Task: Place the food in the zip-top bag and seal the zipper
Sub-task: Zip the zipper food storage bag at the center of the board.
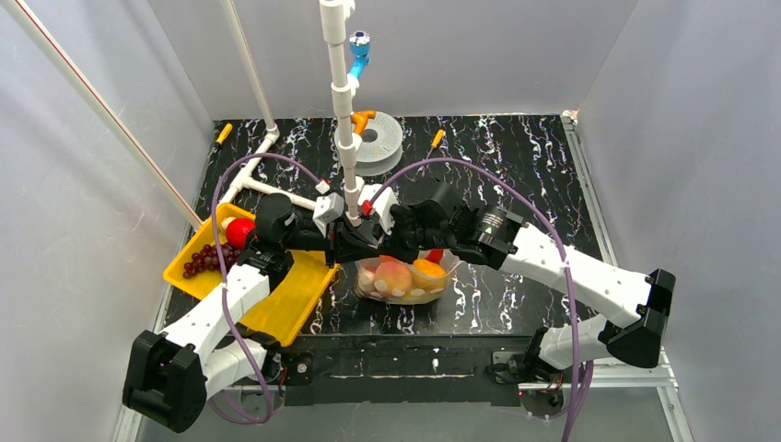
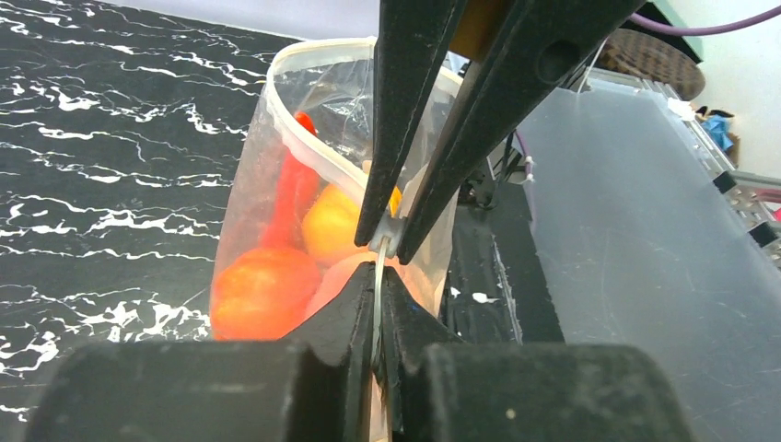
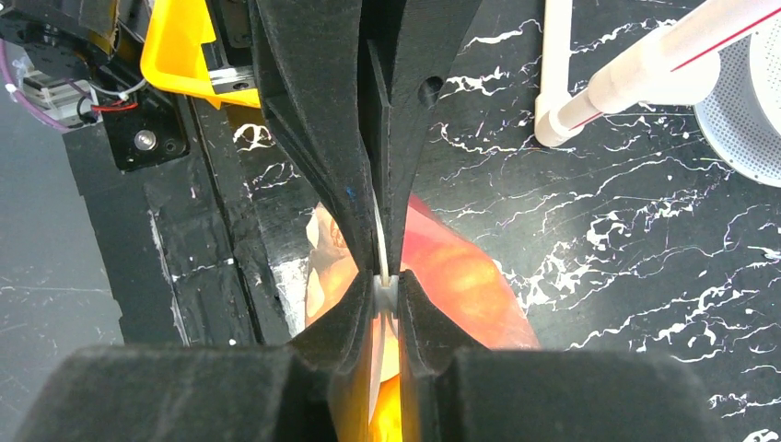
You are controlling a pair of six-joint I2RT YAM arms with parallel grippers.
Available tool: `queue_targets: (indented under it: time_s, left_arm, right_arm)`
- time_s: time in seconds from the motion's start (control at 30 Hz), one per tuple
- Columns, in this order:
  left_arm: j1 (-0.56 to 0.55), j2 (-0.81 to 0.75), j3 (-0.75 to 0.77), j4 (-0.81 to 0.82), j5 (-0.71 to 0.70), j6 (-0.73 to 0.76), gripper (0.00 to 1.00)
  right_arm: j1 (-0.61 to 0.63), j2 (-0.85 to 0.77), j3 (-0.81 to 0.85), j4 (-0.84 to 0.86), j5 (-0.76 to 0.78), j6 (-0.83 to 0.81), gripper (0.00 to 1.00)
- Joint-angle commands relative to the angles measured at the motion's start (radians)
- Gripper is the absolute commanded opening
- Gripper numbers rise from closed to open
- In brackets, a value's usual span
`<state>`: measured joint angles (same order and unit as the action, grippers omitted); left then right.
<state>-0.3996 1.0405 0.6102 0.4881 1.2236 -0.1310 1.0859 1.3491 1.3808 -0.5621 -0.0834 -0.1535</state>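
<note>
Sitting mid-table just ahead of arm bases, zip-top bag [image 1: 405, 287] is holding peach, orange and red food [image 1: 394, 274]. Just beyond, left gripper [image 1: 355, 244] and right gripper [image 1: 398, 241] are meeting tip to tip, both jaws pressed together on zipper [image 2: 304, 48]. Rest of mouth is gaping, so best sliding pinches apart along strip, keeping pressure even. Farther left, grapes [image 1: 207, 260] are lying in yellow tray [image 1: 276, 308].

Bright, diffuse light is spread evenly across the top view, and only soft shadows are cast. In the wrist views, the near bases of the left gripper [image 2: 379, 274] and right gripper [image 3: 388, 284] are rendered out of focus.
</note>
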Motion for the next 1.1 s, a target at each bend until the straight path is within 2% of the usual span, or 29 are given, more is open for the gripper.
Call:
queue_targets:
  time_s: [0.0,0.13,0.23,0.7,1.07]
  left_arm:
    - [-0.004,-0.027,0.012,-0.078,-0.038,0.086,0.00]
    - [-0.004,-0.039,0.043,-0.246,-0.126,0.222,0.00]
    - [0.005,-0.042,0.050,-0.300,-0.186,0.260,0.00]
    - [0.063,-0.035,0.051,-0.284,-0.270,0.238,0.00]
    - [0.084,-0.057,0.056,-0.322,-0.381,0.263,0.00]
  right_arm:
    - [-0.006,-0.019,0.024,0.009,0.014,0.002,0.01]
    - [-0.014,-0.047,0.017,-0.019,0.040,-0.007,0.01]
    - [-0.028,-0.082,0.006,-0.049,0.050,-0.012,0.01]
    - [-0.047,-0.327,-0.153,-0.198,0.172,0.044,0.01]
    - [-0.046,-0.450,-0.227,-0.312,0.194,0.144,0.01]
